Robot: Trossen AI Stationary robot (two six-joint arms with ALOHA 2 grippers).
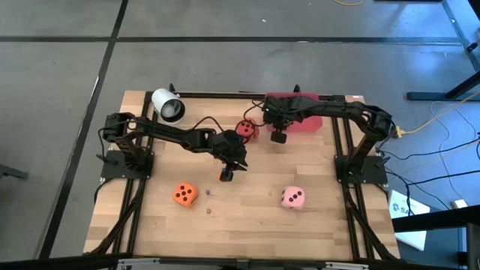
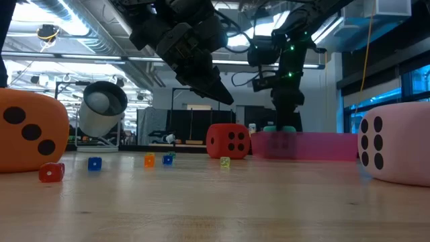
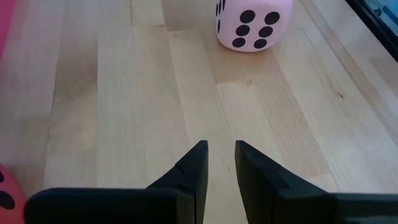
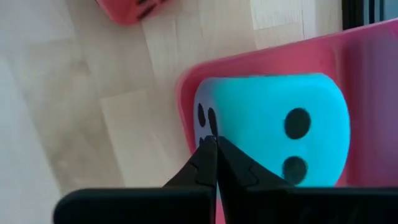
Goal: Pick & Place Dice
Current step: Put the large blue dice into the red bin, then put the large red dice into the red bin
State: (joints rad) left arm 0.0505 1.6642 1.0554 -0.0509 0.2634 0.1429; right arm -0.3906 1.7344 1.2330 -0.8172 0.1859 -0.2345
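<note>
Risk: the left claw point(image 1: 227, 175) hangs over bare wooden desk point(image 1: 247, 210) between the soft orange die with dark pips point(image 1: 184, 194) and the soft pink die with dark pips point(image 1: 292, 197), lined up on neither. Its fingers are nearly closed, with a narrow gap and nothing held, so a descent would likely nudge a cube rather than straddle it.

The right claw point(image 1: 278, 137), fingers pressed together and empty, hovers at the flat pink-red tray point(image 1: 315, 122), where a soft teal-green die point(image 4: 273, 127) sits; dropping could dent it. The soft red die point(image 1: 247, 129) lies just beside the tray.

Left arm reaches inward, wrist pitched down. Right arm stretches across the far edge.
</note>
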